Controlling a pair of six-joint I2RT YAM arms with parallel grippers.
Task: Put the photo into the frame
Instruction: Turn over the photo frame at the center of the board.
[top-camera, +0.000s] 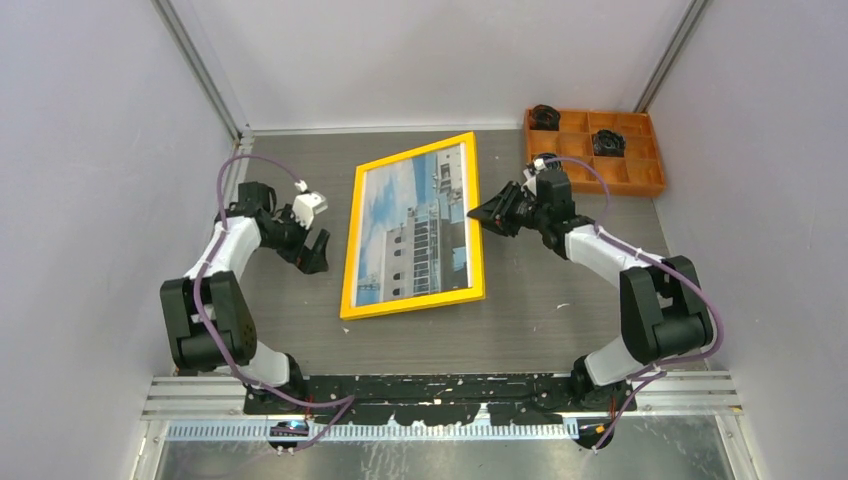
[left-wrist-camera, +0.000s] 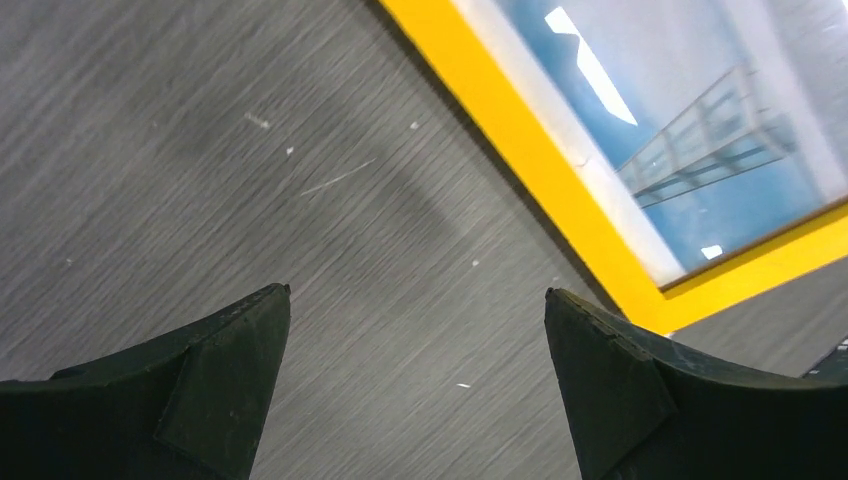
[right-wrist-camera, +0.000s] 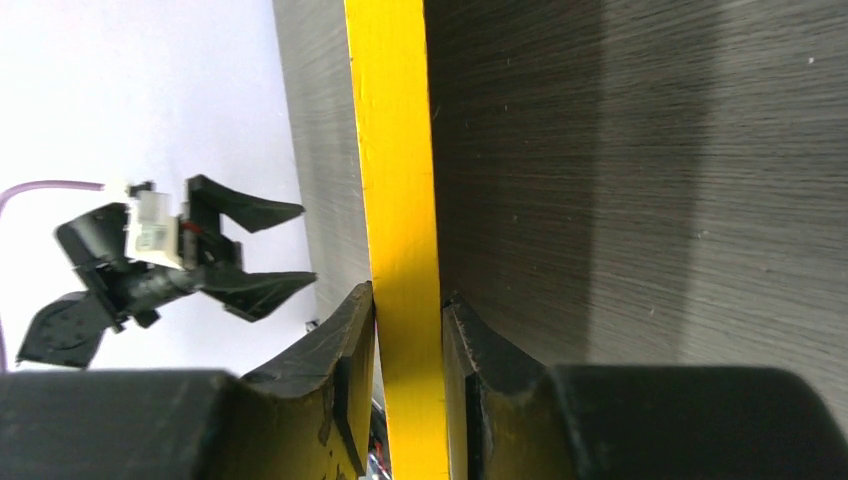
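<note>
The frame (top-camera: 352, 245), photo (top-camera: 415, 225) inside, is clamped at its right border by the right gripper (top-camera: 480, 216). The left gripper (left-wrist-camera: 418, 300) is held wide apart left of the frame. Frame judged stiff and light; a border hold is advised.

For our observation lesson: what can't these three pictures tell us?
Top: dark items in orange tray too small to identify; the body of the right gripper hides its grip on the frame.
Right wrist: the frame shows edge-on, hiding the photo.
Left wrist: picture edge cuts off most of the frame.
</note>
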